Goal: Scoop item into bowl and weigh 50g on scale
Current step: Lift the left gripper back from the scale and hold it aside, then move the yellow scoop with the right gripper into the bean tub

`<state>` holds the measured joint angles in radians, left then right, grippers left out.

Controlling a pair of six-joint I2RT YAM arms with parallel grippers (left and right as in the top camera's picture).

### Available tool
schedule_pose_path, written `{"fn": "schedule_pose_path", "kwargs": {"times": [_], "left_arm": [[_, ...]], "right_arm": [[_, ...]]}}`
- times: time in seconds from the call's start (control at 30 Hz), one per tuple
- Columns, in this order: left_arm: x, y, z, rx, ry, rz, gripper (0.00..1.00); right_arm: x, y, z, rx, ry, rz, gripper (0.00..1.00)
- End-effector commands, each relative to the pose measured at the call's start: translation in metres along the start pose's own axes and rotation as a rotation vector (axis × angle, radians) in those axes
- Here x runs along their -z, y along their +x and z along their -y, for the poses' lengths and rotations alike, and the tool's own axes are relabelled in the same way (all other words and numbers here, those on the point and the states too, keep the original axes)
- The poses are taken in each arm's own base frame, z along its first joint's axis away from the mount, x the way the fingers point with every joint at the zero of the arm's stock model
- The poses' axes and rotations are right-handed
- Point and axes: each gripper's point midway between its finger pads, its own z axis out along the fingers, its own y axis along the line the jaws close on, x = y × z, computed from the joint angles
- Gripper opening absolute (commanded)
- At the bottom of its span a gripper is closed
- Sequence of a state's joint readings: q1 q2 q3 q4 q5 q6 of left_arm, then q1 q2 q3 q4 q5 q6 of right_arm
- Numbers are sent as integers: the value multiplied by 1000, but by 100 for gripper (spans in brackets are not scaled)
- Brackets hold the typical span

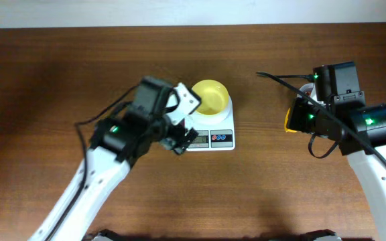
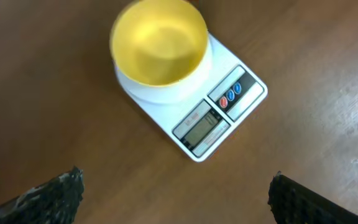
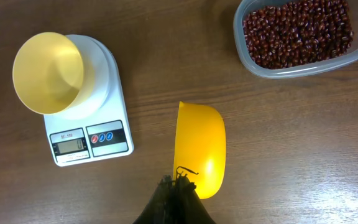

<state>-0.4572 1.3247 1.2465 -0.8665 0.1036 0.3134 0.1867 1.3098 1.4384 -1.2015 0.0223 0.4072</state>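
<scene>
Though empty, one bowl (image 2: 159, 46), one scale (image 2: 194, 151)

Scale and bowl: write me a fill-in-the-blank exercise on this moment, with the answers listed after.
The pale yellow bowl on the scale is ____.
The right gripper is ____ on the yellow scoop.
The left gripper is ____, holding nothing.
Missing words: empty; shut; open.
</scene>
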Motion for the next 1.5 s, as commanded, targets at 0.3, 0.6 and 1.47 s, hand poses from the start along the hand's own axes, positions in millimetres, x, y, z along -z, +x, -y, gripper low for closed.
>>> {"fn": "schedule_pose_path", "kwargs": {"times": [0.3, 0.6, 1.47], "left_arm": [[1, 18, 21, 19, 100, 96, 99], [1, 18, 21, 19, 101, 96, 99], [1, 18, 21, 19, 101, 96, 99]], "right_arm": [[7, -4, 0, 9, 2, 22, 4], [7, -4, 0, 10, 2, 23, 4], [7, -2, 2, 113, 14, 15, 4]]}}
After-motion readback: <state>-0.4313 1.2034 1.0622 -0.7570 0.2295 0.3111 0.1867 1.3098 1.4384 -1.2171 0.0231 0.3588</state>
